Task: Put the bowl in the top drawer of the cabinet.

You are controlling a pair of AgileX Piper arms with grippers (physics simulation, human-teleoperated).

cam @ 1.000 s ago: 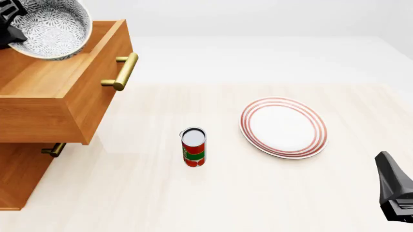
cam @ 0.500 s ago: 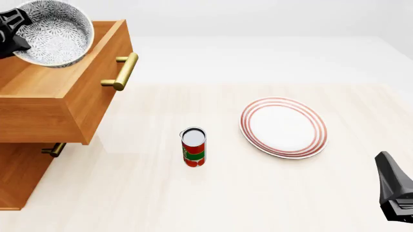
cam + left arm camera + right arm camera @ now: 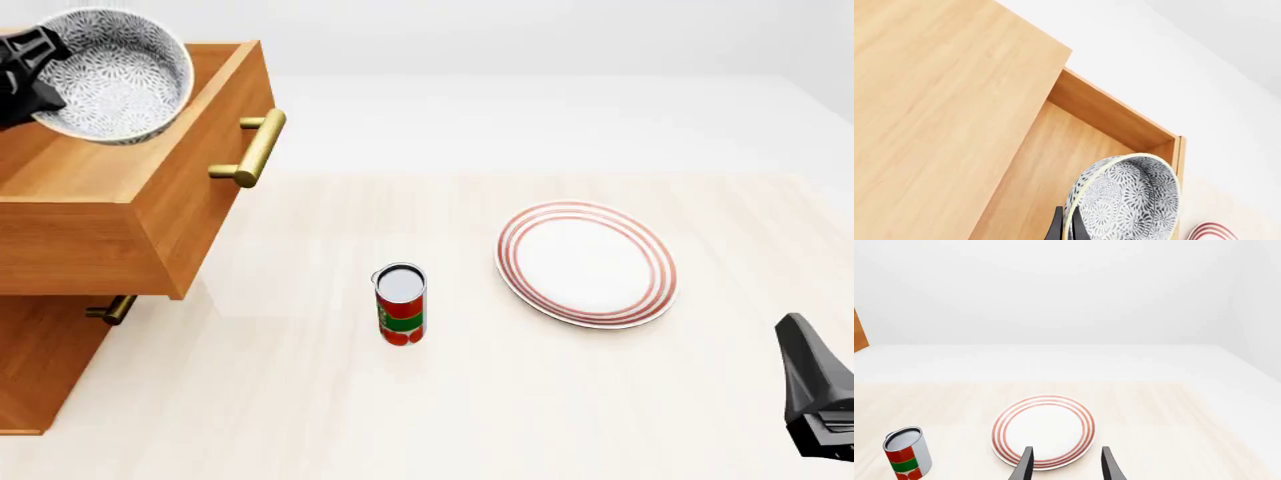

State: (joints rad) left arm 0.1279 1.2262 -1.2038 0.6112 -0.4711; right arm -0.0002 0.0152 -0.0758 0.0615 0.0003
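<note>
Left gripper (image 3: 1066, 231) holds bowl (image 3: 114, 75) over open top drawer (image 3: 134, 180)

Cabinet (image 3: 54, 370) and left gripper (image 3: 27, 65) cut off.

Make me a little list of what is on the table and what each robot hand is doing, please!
patterned grey-and-white deep bowl: tilted, held over the open drawer
left tool: shut on the bowl's rim
light-brown wooden top drawer: pulled open, brass bar handle in front
wooden cabinet: at the table's left
red-and-green tin can: upright, mid-table
flat white plate with red rings: lying right of the can
right tool: open, holding nothing
</note>
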